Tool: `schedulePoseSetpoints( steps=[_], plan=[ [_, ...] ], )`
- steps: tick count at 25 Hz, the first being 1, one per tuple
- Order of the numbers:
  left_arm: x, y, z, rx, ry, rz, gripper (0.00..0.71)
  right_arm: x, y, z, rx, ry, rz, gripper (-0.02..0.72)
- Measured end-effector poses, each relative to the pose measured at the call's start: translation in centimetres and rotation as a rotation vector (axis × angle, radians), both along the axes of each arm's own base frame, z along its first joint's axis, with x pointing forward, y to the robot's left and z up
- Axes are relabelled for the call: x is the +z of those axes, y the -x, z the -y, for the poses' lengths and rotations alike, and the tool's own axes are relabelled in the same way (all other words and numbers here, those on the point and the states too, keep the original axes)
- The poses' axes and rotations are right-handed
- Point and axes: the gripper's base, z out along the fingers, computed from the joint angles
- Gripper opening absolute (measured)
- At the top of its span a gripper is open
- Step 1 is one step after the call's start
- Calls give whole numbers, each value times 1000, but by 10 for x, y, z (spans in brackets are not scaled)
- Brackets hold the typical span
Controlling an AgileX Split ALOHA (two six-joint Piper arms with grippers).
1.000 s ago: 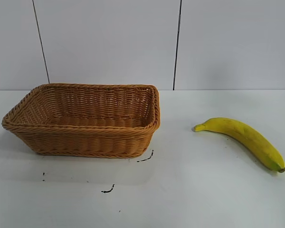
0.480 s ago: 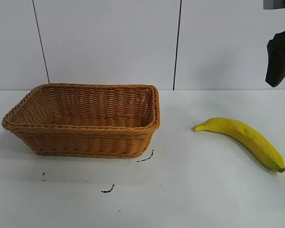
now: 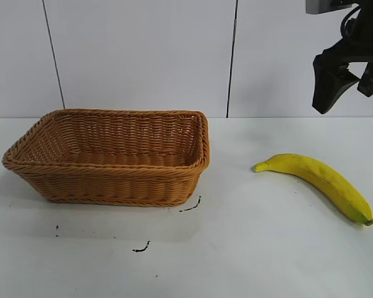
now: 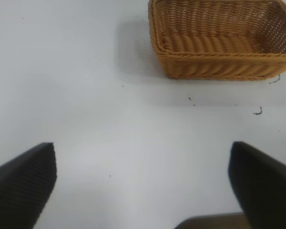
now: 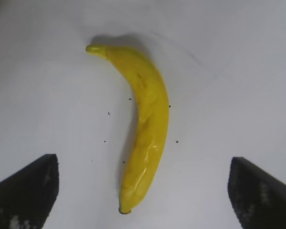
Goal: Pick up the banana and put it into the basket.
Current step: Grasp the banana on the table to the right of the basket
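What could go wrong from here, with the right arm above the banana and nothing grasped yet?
1. The banana is curved and lies diagonally; if the open right gripper closes along its length or near a tapered tip, it may roll or slip out.
2. The basket stands well aside, with flared walls; a low carry might clip its rim.
The open left gripper hangs over bare table.

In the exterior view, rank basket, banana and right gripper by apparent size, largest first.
1. basket
2. banana
3. right gripper, only partly in frame and possibly at a different depth, so its rank against the banana is unsure.
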Motion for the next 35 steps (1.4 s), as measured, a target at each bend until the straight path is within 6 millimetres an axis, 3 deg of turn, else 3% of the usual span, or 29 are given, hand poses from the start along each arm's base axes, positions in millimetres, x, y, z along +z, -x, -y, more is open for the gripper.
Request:
schedulePoseSetpoints(
  steps=[9, 17, 21, 23, 25, 30, 35],
  plan=[
    [0, 0, 0, 0, 0, 0, 695, -74, -19, -2, -42, -2, -93, 690],
    [0, 0, 0, 0, 0, 0, 695, -113, -22, -2, -46, 6, -161, 690],
    [0, 0, 0, 0, 0, 0, 695, -116, -22, -2, -48, 6, -169, 643],
    [0, 0, 0, 0, 0, 0, 695, -116, -22, -2, -56, 5, -169, 496],
    [0, 0, 0, 0, 0, 0, 695, -116, -22, -1, -78, 3, -168, 295],
    [0, 0, 0, 0, 0, 0, 695, -111, -23, 0, -87, 17, -166, 312],
    [0, 0, 0, 0, 0, 0, 695, -74, -33, 2, -77, 50, -162, 312]
  ],
)
